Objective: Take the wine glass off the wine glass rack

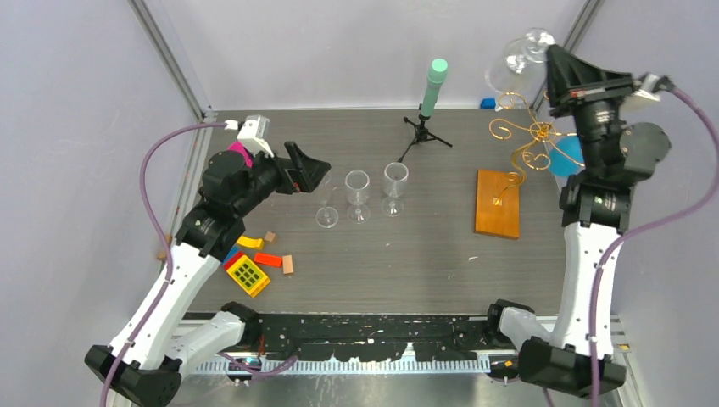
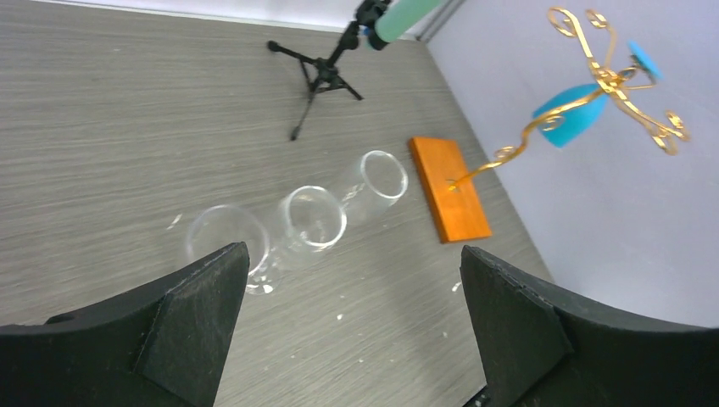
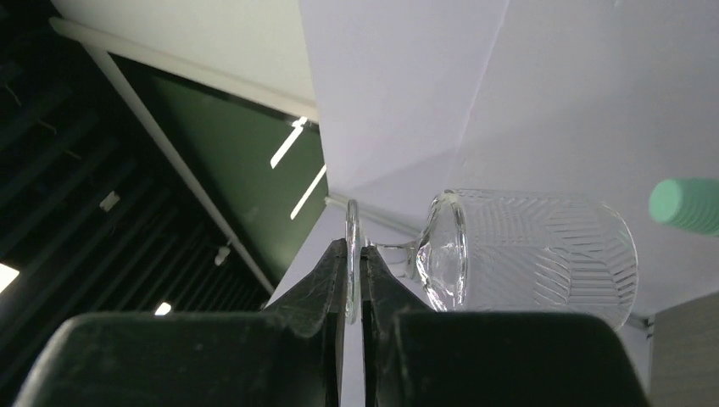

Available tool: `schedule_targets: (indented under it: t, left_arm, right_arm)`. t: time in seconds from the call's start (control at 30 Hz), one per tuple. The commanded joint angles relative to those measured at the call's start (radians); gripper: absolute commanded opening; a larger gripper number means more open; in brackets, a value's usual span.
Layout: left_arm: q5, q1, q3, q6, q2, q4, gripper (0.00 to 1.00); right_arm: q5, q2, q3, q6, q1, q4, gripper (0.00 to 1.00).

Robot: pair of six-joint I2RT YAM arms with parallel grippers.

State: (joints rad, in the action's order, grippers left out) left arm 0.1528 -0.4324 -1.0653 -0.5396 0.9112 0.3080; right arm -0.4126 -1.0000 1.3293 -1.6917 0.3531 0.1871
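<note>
My right gripper (image 1: 549, 52) is raised high above the gold wire rack (image 1: 527, 134) and is shut on the foot of a clear wine glass (image 1: 514, 61). In the right wrist view the gripper (image 3: 353, 259) pinches the round foot, and the patterned bowl (image 3: 543, 250) lies sideways to the right. The rack's orange-brown base (image 1: 497, 203) sits on the table; it also shows in the left wrist view (image 2: 448, 200). My left gripper (image 1: 315, 172) is open and empty, just left of three clear glasses (image 1: 358, 195) standing on the table.
A black tripod with a mint-green cylinder (image 1: 433, 89) stands at the back middle. A blue cup (image 1: 566, 155) hangs from the rack. Colourful blocks and a yellow grid toy (image 1: 248, 274) lie at the front left. The enclosure walls close in at right and back.
</note>
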Motion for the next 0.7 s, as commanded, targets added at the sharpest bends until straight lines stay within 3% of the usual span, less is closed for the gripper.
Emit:
schedule_targets:
  t: [0.0, 0.33, 0.53, 0.67]
  left_arm:
    - [0.129, 0.0, -0.064, -0.074, 0.03, -0.114, 0.98]
    - [0.218, 0.035, -0.106, -0.184, 0.092, -0.192, 0.98]
    - [0.341, 0.094, -0.11, -0.374, 0.168, -0.408, 0.98]
    - [0.436, 0.138, -0.097, -0.613, 0.255, -0.615, 0.98]
  right_arm:
    - [0.017, -0.082, 0.0, -0.001, -0.232, 0.188, 0.0]
    - [0.079, -0.215, -0.019, -0.001, -0.541, 0.307, 0.0]
    - [0.102, -0.254, -0.048, -0.054, -0.621, 0.396, 0.0]
    - [0.096, -0.281, -0.05, -0.091, -0.664, 0.446, 0.0]
